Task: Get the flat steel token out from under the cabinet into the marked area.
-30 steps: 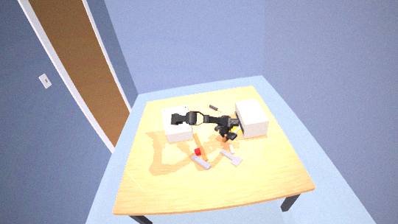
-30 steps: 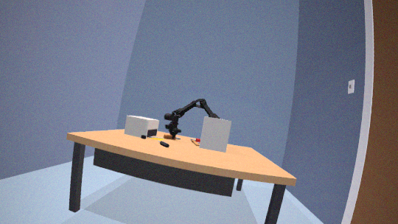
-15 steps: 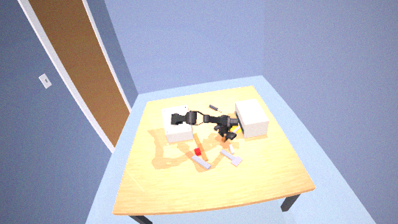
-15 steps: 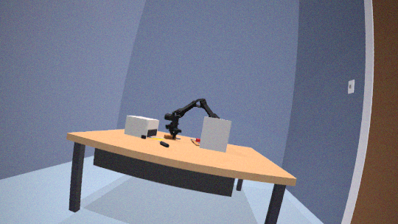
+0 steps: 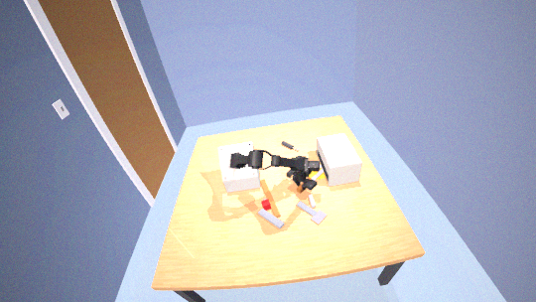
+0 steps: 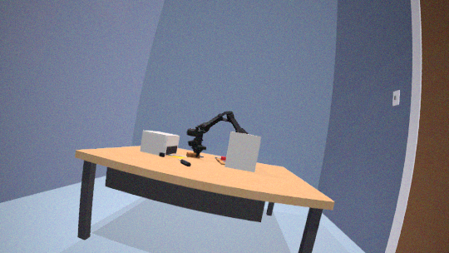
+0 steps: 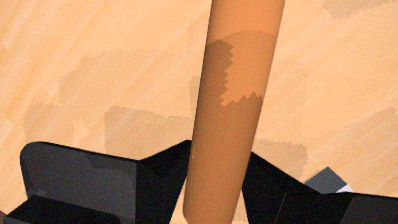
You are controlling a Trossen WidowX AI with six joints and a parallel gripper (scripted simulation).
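The claw (image 5: 302,188) (image 6: 198,155) (image 7: 216,151) grips an orange-brown rod (image 6: 192,155) (image 7: 235,100); the token is not visible, so its retrieval seems unfinished; setting down the rod remains.

From my top view, the white boxy cabinet (image 5: 343,161) (image 6: 154,141) stands on the wooden tabletop (image 5: 347,243) (image 6: 208,181), right of the small red block (image 5: 266,204) (image 6: 223,158) and behind the grey flat-bladed scraper (image 5: 318,217).
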